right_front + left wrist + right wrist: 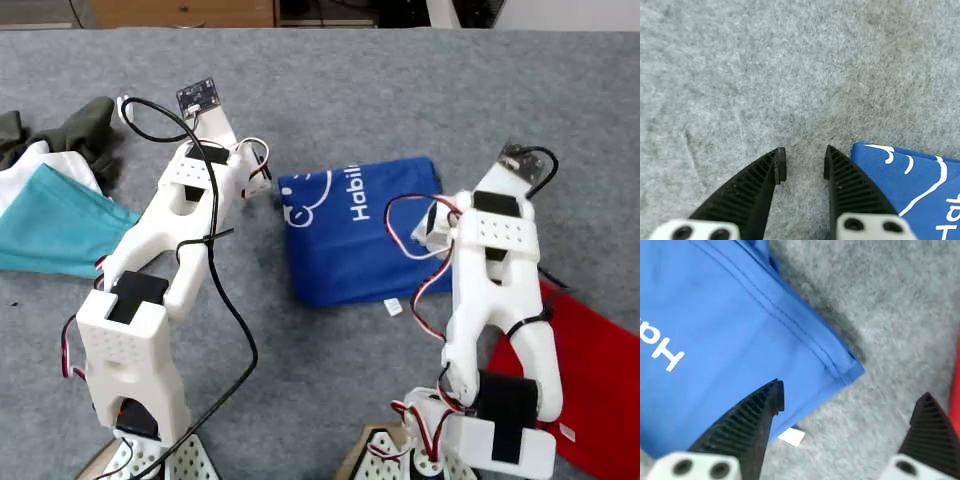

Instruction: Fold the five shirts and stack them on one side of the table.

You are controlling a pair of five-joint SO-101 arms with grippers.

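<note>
Blue shirt lies folded on the grey felted table, wooden furniture behind; I see left pincer parted beside it, right pincer spread over its corner.

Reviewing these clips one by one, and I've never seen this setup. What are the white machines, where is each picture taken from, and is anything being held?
These are two small robot arms side by side on a grey table. The high view looks down on both; the other two pictures come from a camera on each arm's wrist, looking along its black fingers. A folded blue shirt lies between the arms, a red shirt by the right arm's base, and a teal shirt, a white shirt and a dark green shirt lie heaped on the left arm's side. The left gripper is open over bare table beside the blue shirt's edge. The right gripper is open wide over a corner of the blue shirt. Neither holds anything.
</note>
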